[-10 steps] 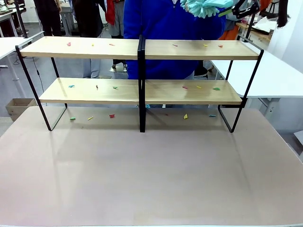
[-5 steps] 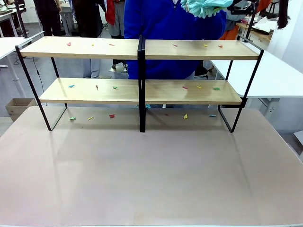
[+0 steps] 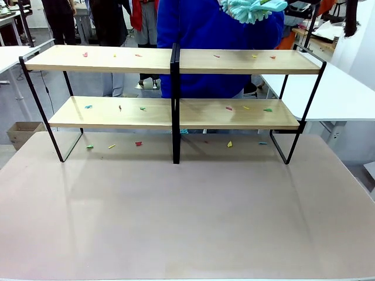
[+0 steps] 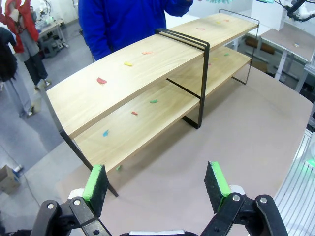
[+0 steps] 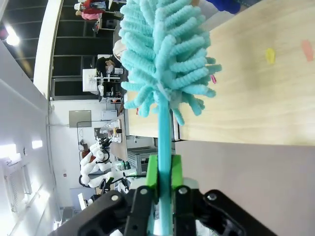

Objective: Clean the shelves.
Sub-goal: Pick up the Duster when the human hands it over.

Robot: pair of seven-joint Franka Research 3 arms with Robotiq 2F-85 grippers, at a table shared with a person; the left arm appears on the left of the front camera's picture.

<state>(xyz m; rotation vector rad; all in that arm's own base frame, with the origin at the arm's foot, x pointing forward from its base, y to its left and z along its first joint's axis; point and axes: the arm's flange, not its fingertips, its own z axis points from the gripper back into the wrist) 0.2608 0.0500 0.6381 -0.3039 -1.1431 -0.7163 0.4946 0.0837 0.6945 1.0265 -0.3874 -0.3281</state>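
The shelves (image 3: 176,61) stand across the far half of the table: two light-wood boards in a thin black frame with a black centre post. Small coloured paper scraps (image 3: 228,108) lie on both boards. In the left wrist view the shelves (image 4: 147,73) run away diagonally, and my left gripper (image 4: 156,189) hangs open above the table in front of their end, holding nothing. My right gripper (image 5: 164,172) is shut on the thin handle of a turquoise fluffy duster (image 5: 165,54), whose head hangs over the top board (image 5: 256,98). The duster (image 3: 252,9) shows at the front view's top edge, above the right half.
A person in a blue top (image 3: 217,35) stands right behind the shelves. More scraps (image 3: 139,143) lie on the beige table (image 3: 187,222) under the lower board. White tables (image 3: 340,93) flank both sides, and a cardboard box (image 3: 20,132) sits on the floor at left.
The duster head has stayed in about the same place along the top edge. The black gripper that showed beside it at upper right is still partly in the front view.
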